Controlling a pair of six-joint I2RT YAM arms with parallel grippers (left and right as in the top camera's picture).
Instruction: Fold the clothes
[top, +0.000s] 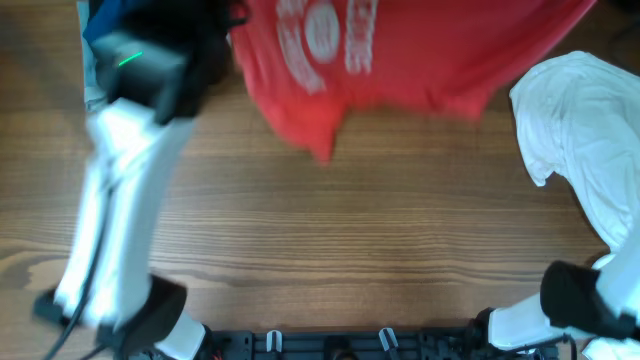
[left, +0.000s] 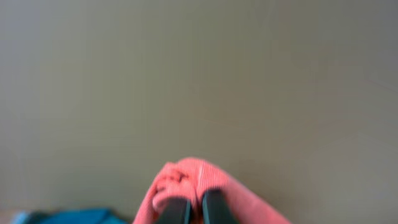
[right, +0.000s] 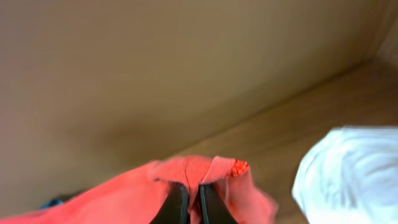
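Left pincer (left: 194, 210) and right pincer (right: 189, 205) each grasp a bunched edge of the red T-shirt (top: 400, 60), stretched out in the air, high above the table. No fold shows yet, and the white shirt lies crumpled on the desk (top: 350, 230), so nearly all the folding seems left.

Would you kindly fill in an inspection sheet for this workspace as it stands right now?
Surface: wooden table, grain showing.
Job's things: red T-shirt at the far side, white lettering visible; white shirt crumpled on the right.
Clutter: blue item at the far left, unclear what.
Grippers: left gripper and right gripper each shut on the red T-shirt.
Cables: dark cable along the left arm.
Surroundings: plain wall; nothing else seen.
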